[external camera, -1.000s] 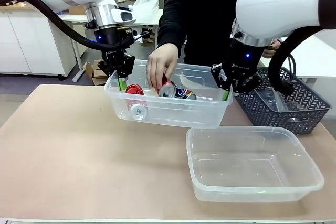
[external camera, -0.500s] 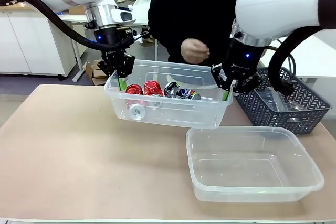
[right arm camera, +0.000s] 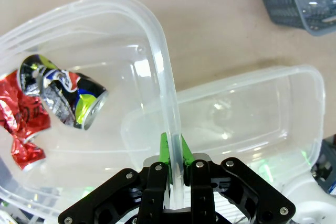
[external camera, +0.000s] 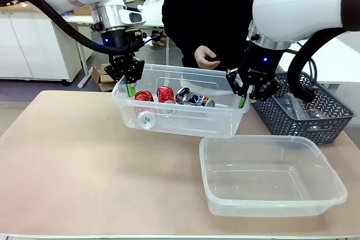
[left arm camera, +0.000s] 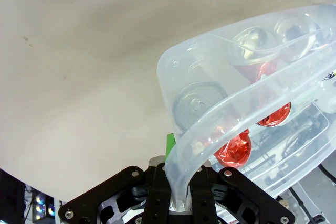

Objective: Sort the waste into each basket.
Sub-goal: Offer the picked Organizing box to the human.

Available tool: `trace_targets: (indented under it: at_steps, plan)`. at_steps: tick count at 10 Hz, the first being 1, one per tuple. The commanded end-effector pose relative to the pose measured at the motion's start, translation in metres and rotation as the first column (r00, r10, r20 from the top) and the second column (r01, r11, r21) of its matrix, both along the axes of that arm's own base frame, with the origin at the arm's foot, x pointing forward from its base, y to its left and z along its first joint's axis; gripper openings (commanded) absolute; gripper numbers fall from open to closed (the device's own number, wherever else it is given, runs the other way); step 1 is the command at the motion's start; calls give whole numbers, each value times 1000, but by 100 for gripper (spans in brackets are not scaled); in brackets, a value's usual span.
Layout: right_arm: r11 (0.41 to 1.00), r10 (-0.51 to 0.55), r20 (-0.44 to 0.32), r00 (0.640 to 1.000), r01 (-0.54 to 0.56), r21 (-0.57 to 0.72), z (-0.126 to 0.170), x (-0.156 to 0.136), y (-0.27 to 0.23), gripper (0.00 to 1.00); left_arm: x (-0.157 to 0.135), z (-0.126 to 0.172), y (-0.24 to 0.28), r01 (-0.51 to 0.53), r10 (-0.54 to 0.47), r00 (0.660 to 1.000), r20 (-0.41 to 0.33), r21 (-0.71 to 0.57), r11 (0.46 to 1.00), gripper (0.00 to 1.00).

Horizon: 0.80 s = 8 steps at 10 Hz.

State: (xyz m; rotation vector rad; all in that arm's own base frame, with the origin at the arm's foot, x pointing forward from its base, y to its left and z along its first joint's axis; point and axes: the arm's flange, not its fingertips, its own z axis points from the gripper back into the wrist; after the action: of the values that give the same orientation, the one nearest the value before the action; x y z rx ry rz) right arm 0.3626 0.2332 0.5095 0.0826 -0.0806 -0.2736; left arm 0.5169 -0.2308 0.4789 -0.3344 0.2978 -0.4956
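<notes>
While aloft, clear tub [external camera: 185,123] of perhaps four crushed cans [external camera: 165,94], rim clamped in left pincer [external camera: 129,89] and right pincer [external camera: 243,102].

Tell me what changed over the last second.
The person's hand let go of a red can in the raised tub and drew back toward their body. The left gripper and right gripper stay shut on its end rims; the empty tub on the table has not moved.

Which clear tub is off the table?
The far tub with crushed cans, left gripper and right gripper shut on its rim; the empty near tub sits on the table.
</notes>
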Motion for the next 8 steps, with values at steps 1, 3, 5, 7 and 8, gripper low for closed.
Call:
trace_targets:
  at_steps: [1,3,5,7,8]
  plan:
    - [1000,12,4,1000,-12,-11,-2,4,-7,6,-11,7,3,19,-19,1000,-8,-24,1000,4]
    - [1000,12,4,1000,-12,-11,-2,4,-7,6,-11,7,3,19,-19,1000,-8,-24,1000,4]
    - [999,13,16,1000,-13,-30,8,12,2,6,5,8,-1,29,-29,1000,12,19,999,4]
    - [994,107,117,987,-102,-51,43,56,4,6,36,42,0,12,-11,999,47,-20,1000,4]
    - [993,113,135,984,-107,-51,56,78,4,6,53,55,0,6,-5,998,63,-27,1000,4]
